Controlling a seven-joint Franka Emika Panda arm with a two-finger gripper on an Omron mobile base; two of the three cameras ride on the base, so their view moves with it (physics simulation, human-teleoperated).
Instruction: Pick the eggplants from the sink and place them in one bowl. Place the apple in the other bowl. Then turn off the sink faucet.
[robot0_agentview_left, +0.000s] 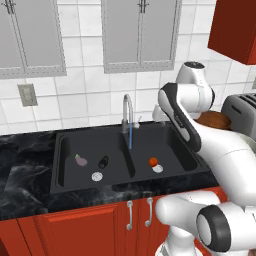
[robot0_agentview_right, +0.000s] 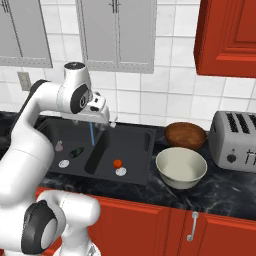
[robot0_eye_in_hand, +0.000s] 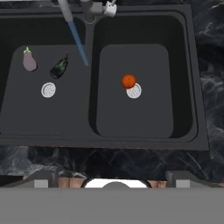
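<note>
Your gripper (robot0_agentview_right: 102, 120) hangs high, upper left of the right base view; I cannot tell its jaw state. Below, both eggplants (robot0_eye_in_hand: 29, 60) lie in the sink (robot0_eye_in_hand: 144, 135), the apple (robot0_eye_in_hand: 128, 81) touching a drain.

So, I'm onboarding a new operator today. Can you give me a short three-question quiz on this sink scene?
1. True or false: the tiny round red-orange apple lies in the same basin of the wide black double sink as the pale purple eggplant and the almost black eggplant.
2. Which is running? A) blue water from the slim silver gooseneck faucet B) nothing
3. Fill in: on the counter, the shallow reddish-brown bowl and the wide pale grey-cream bowl stand between the sink and the silver ____.

Key: 1 false; 2 A; 3 toaster.
</note>
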